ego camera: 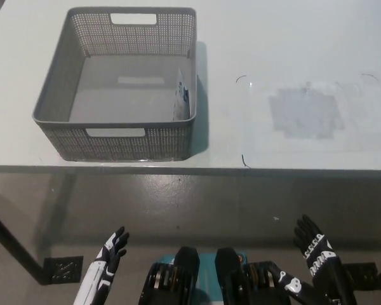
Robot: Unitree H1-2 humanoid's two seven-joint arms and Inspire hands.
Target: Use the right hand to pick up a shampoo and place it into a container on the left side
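The shampoo, seemingly a pale sachet, leans upright against the right inner wall of the grey mesh basket, which sits at ten o'clock on the white tabletop. The black right hand hangs at five o'clock below the tabletop edge, spread, holding nothing. The white left hand rests at seven o'clock, fingers apart.

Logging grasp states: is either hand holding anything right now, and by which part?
Nothing is held. The black right hand and white left hand are open, below the table edge.
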